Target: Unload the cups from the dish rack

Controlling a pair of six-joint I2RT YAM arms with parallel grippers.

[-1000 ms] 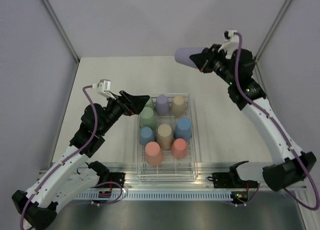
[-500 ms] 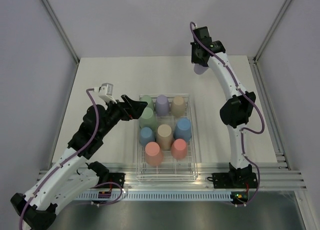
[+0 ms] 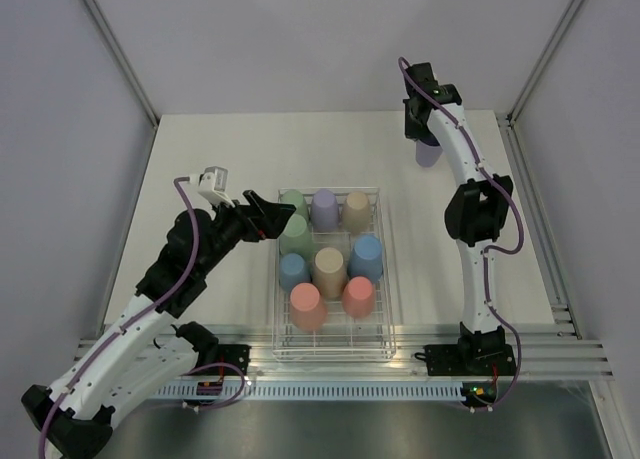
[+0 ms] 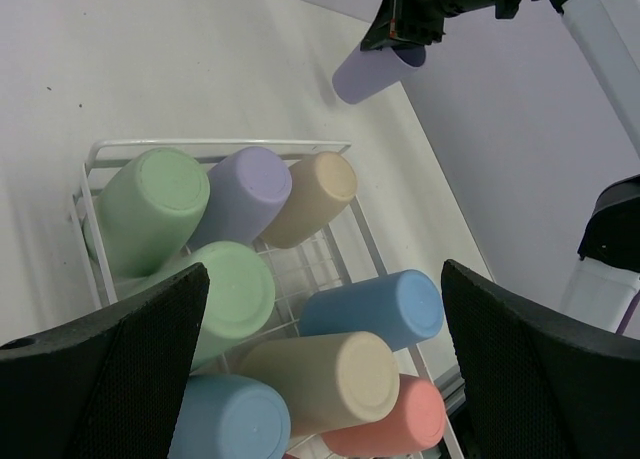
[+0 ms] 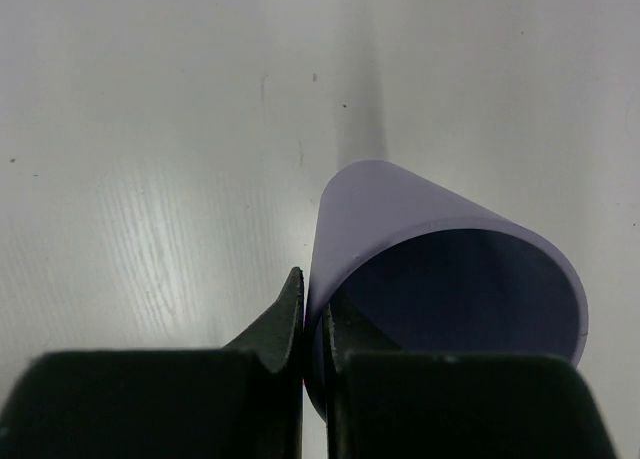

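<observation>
The clear dish rack (image 3: 384,279) sits mid-table and holds several upside-down cups: two green (image 3: 296,234), a purple (image 3: 324,209), two beige (image 3: 329,270), two blue (image 3: 366,256) and two coral (image 3: 306,305). The left wrist view shows them too, with the rack's rim (image 4: 200,145). My left gripper (image 3: 277,214) is open and empty, hovering over the rack's far left corner beside the green cups. My right gripper (image 3: 424,137) is shut on the rim of another purple cup (image 5: 440,269), mouth up, held low over the table at the far right; it also shows in the top view (image 3: 429,153).
Grey walls enclose the table on three sides. A metal rail (image 3: 330,364) runs along the near edge with both arm bases. Bare tabletop (image 3: 220,149) lies left and behind the rack and around the right gripper.
My right arm swung the purple cup from pointing sideways in the air to mouth up, then moved right and lower over the far right table. My left gripper edged toward the green cups.
</observation>
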